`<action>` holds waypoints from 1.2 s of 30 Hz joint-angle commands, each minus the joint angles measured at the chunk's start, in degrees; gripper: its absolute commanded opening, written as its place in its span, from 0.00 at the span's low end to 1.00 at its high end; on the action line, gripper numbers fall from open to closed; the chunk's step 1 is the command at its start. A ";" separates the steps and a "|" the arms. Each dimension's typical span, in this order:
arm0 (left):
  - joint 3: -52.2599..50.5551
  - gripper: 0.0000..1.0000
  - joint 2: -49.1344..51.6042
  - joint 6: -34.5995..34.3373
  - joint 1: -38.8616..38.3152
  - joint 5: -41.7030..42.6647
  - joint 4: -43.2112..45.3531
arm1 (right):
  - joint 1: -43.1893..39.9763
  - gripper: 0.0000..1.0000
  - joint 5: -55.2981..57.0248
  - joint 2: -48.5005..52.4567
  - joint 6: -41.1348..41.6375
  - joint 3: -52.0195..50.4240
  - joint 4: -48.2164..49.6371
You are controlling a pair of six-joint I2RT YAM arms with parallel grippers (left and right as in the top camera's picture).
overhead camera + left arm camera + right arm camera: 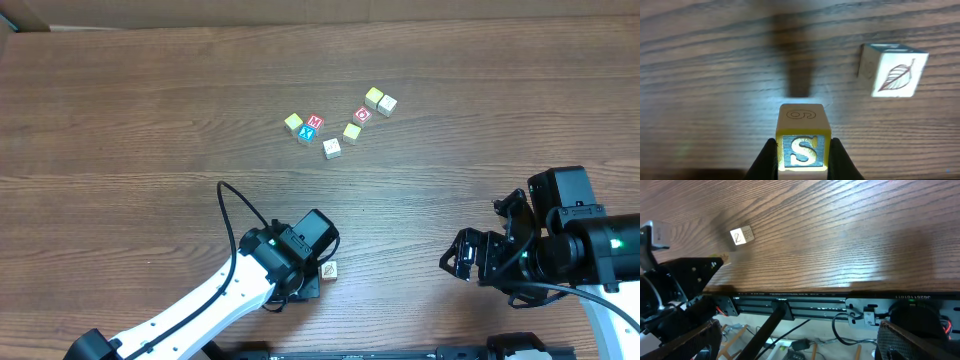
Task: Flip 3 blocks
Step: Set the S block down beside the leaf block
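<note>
Our left arm [200,305] trails back behind its pincer, bent at the elbow. Our left gripper [804,159] points down, its dark fingers [765,160] pinched close on either side of a block [802,127]. Our right gripper [462,262] hangs ahead of our right arm [590,250], jaws spread wide.

You see a counter [150,100] of brown wood grain with a soft sheen, blocks [803,135] of pale matt wood, and a left arm [200,305] in smooth white plastic.

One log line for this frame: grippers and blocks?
left gripper: shut on S block | leaf block: on table beside it, apart | right gripper: open, empty
</note>
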 commanded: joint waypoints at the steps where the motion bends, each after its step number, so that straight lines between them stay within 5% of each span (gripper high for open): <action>1: -1.44 0.06 -0.72 1.73 -0.04 1.73 2.14 | 0.28 1.00 -0.42 -0.48 -0.35 1.14 0.44; 11: -2.05 0.13 2.29 2.62 0.09 -1.70 7.04 | 0.28 1.00 -0.42 -0.48 -0.35 1.14 0.24; 19: -2.05 0.04 8.57 2.60 1.68 -1.29 10.75 | 0.28 1.00 -0.42 -0.48 -0.37 1.14 -0.22; 36: -2.05 0.06 9.62 2.62 1.90 -1.33 14.14 | 0.28 1.00 -0.42 -0.48 -0.33 1.14 -0.22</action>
